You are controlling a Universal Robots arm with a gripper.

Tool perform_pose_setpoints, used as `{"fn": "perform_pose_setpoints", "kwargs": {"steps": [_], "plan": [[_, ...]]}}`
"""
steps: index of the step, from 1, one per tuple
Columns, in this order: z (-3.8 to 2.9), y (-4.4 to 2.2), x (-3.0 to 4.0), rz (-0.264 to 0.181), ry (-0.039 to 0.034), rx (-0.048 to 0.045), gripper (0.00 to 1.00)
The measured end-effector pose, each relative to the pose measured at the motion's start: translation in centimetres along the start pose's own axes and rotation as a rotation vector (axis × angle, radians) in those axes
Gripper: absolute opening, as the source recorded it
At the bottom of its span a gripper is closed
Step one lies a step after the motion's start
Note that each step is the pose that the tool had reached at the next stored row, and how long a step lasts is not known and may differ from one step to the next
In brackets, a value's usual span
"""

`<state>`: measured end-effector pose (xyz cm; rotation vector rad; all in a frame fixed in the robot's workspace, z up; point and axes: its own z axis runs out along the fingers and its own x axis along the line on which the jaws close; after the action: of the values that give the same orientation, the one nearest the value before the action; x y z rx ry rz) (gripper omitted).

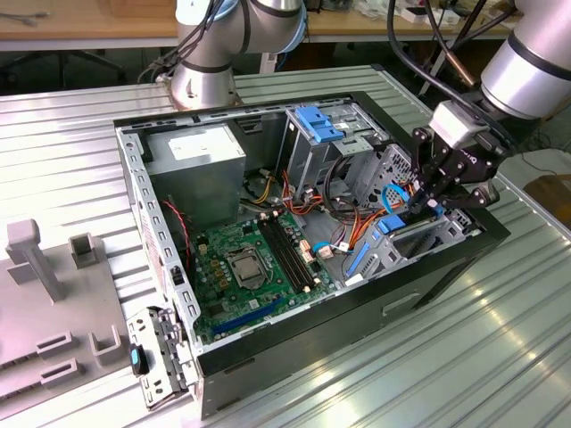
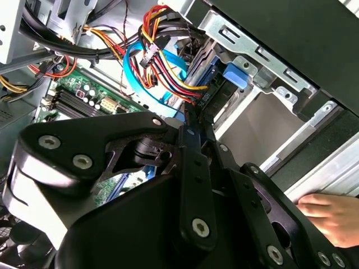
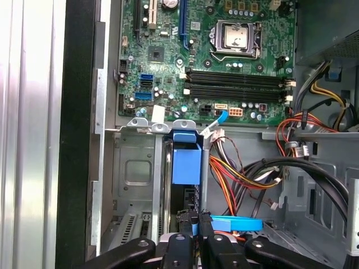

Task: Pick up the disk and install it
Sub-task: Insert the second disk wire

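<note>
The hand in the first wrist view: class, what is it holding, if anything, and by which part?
The hand is shut on the disk, gripping the upper edge of its blue carrier frame, with the disk standing on edge inside the grey drive cage.

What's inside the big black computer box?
Inside the case sit a green motherboard, a grey power supply, coloured cables and a drive cage. The end effector covers part of the cage, so the disk can't be clearly seen.

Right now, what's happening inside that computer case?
The arm's gripper is down at the drive bay on the exterior view's right of the open case. Its fingers pinch the disk in its blue carrier, which stands in the bay's slot. A person's hand rests just outside the case.
</note>
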<state>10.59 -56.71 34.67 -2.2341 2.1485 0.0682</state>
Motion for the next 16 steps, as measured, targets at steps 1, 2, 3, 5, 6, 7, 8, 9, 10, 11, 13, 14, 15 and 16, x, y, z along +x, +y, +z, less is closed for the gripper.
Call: {"fn": "perform_pose_setpoints", "kwargs": {"steps": [1,2,3,5,6,7,8,9,10,11,13,14,15,16], "plan": [[-0.16,0.00,-0.01,0.001,0.0005,0.0000,0.17],[-0.23,0.00,-0.02,0.001,0.0004,0.0000,0.17],[-0.26,0.00,-0.01,0.001,0.0003,0.0000,0.17],[-0.26,0.00,-0.02,0.002,0.0001,0.0001,0.17],[-0.28,0.00,-0.02,0.003,0.0004,0.0002,0.17],[-0.28,0.00,-0.02,0.005,0.0004,0.0003,0.17],[-0.28,0.00,-0.02,0.009,0.0004,0.0004,0.17],[-0.28,0.00,-0.02,0.011,0.0005,0.0006,0.17],[-0.28,0.00,-0.02,0.015,0.0005,0.0008,0.17],[-0.27,0.00,-0.02,0.021,0.0005,0.0012,0.17],[-0.26,0.00,-0.02,0.038,0.0006,0.0022,0.17],[-0.25,0.00,-0.02,0.042,0.0006,0.0024,0.17],[-0.24,0.00,-0.02,0.044,0.0005,0.0025,0.17],[-0.22,0.00,-0.02,0.044,0.0005,0.0026,0.17]]}}
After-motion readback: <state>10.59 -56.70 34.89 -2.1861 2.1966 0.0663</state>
